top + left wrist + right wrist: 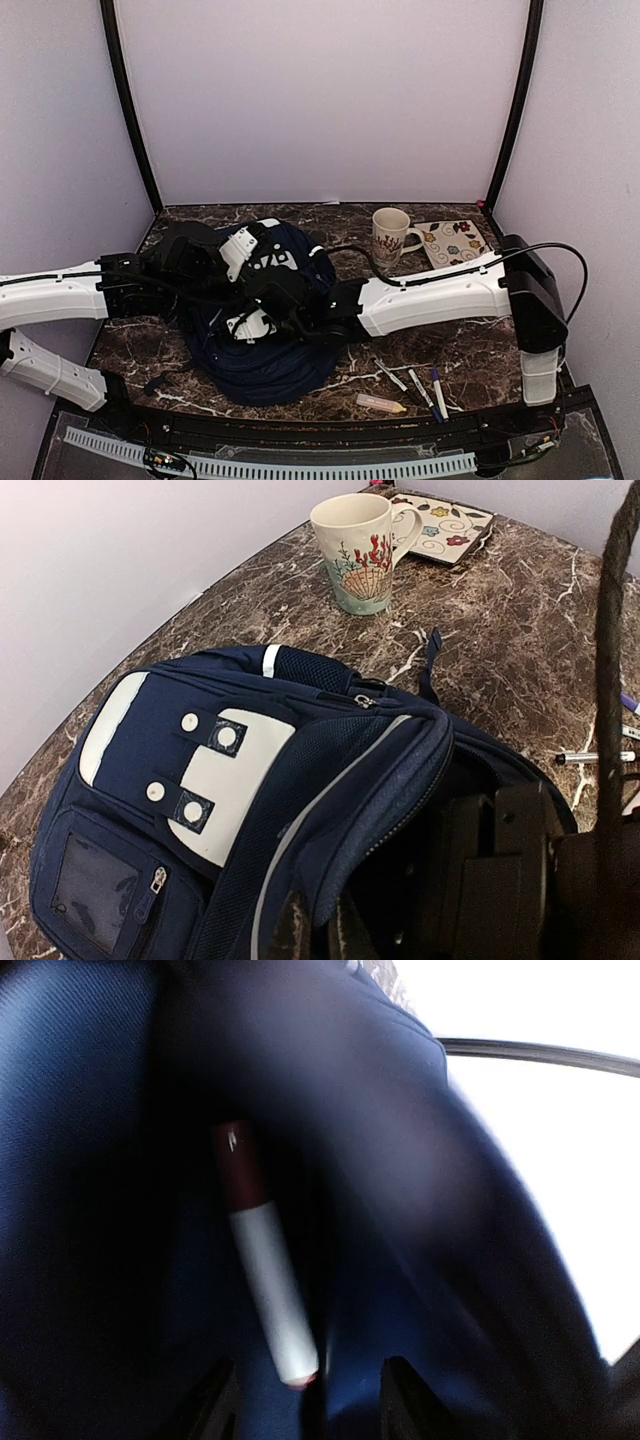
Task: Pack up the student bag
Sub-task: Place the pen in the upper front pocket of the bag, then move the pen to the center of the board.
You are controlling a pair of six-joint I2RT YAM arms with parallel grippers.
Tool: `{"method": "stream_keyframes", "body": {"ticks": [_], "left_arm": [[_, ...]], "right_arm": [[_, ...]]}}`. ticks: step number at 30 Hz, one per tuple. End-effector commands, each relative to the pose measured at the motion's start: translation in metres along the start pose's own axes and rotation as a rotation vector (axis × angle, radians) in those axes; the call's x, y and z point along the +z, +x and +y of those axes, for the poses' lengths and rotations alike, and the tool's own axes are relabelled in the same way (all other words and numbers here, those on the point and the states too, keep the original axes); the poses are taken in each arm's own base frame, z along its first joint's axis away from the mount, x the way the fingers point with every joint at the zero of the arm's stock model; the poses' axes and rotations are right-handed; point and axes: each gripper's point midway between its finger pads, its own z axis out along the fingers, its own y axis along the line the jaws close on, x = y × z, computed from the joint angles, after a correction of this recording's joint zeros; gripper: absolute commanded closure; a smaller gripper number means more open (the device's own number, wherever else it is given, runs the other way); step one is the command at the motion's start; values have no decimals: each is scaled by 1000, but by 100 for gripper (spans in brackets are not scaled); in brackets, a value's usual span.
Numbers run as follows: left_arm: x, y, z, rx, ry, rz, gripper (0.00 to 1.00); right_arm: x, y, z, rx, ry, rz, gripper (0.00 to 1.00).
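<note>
The navy student bag (262,370) lies slumped on the dark marble table (470,350), at about 8 o'clock from the tabletop's centre in the overhead view, its main zip mouth gaping toward 6 o'clock; both arms meet over it. The left gripper (320,932), coming from 9 o'clock, has its jaws drawn narrow on the striped rim of the opening, the fabric pinched between them; its wrist camera looks across the bag's front, with pale grey patches and a small clear pocket. The right gripper (308,1405) comes from 3 o'clock and sits deep inside the bag; its fingers (214,1400) stand wide apart, holding nothing. A marker (262,1280) with a dark red cap and a pale barrel lies on the blue lining just ahead of them, cap toward 12 o'clock in that view; its lower end sits between the two fingertips, and contact cannot be told. A cream mug (388,236) printed with shells and coral stands upright at 1 o'clock from the bag, handle toward 3 o'clock; just beside it, at 3 o'clock, lies a flowered tray (455,243). At 4 o'clock from the bag, near the front edge, three pens (420,388) lie close together; a pale yellow block (380,403) rests at 7 o'clock of them.
</note>
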Motion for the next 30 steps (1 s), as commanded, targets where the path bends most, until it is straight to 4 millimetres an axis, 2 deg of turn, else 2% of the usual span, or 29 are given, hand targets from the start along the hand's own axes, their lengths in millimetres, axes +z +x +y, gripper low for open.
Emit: {"method": "stream_keyframes", "body": {"ticks": [1, 3, 6, 11, 15, 18, 20, 23, 26, 30], "left_arm": [[-24, -54, 14, -78, -24, -188, 100], [-24, -52, 17, -82, -34, -188, 100], [-22, -49, 20, -89, -49, -191, 100], [-21, -46, 24, -100, -60, -192, 100], [-20, -43, 24, -106, -57, -188, 100], [-19, -40, 23, -110, -55, -178, 100], [-18, -37, 24, -117, -62, -169, 100], [-16, -33, 23, -122, -59, -157, 100], [-15, -31, 23, -124, -60, -150, 100], [-14, -29, 24, -127, -63, -146, 100]], "right_arm": [[-44, -10, -27, 228, -91, -121, 52], [-65, -14, -10, 251, -213, -177, 52], [-92, -10, 25, 269, -383, -211, 51], [-129, 14, 73, 338, -588, -177, 52], [-149, 54, 111, 377, -693, -97, 53], [-159, 91, 131, 442, -778, -14, 54], [-166, 121, 154, 465, -859, 70, 55], [-174, 159, 167, 512, -920, 158, 55], [-185, 183, 179, 533, -966, 210, 55], [-202, 199, 197, 527, -1025, 242, 55]]}}
